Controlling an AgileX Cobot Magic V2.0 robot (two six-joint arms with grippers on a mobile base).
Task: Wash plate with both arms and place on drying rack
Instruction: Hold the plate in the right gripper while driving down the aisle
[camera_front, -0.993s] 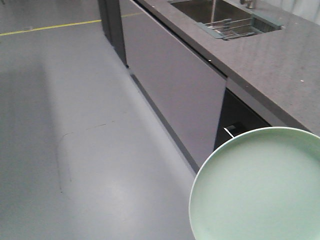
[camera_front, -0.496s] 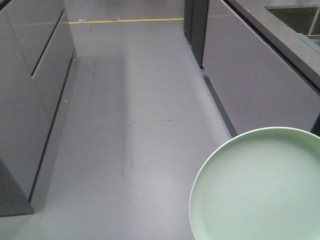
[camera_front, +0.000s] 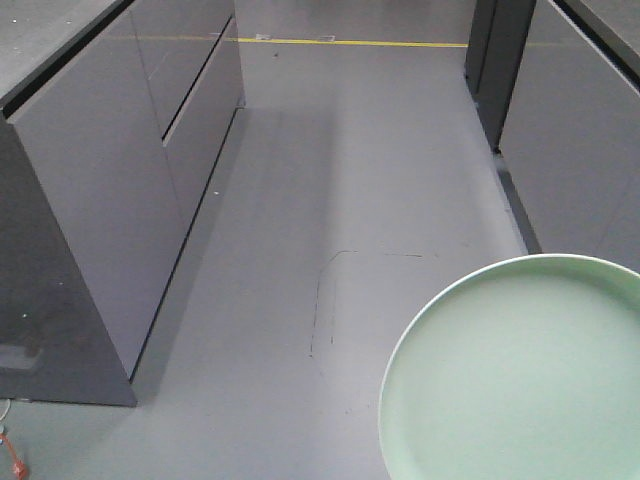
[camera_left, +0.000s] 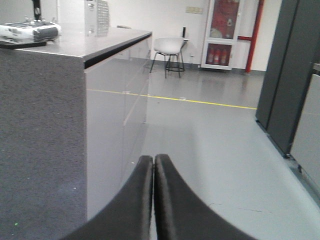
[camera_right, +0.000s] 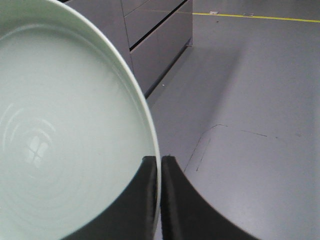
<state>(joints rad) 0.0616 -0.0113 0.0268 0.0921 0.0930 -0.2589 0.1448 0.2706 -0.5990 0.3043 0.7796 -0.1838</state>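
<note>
Your right end effector (camera_right: 160, 160) is clamped on the rim of the mint-green plate (camera_right: 65, 125). In the front view the plate fills the near right corner, held over the grey floor (camera_front: 330, 200). Your left end effector (camera_left: 153, 158) has its fingers pressed together on nothing, just right of a grey cabinet (camera_left: 115, 125).

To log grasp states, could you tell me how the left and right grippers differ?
The right gripper pinches the plate by its rim; the left gripper holds nothing. The left's jaws meet; the right's are parted by the rim. Both are black.
</note>
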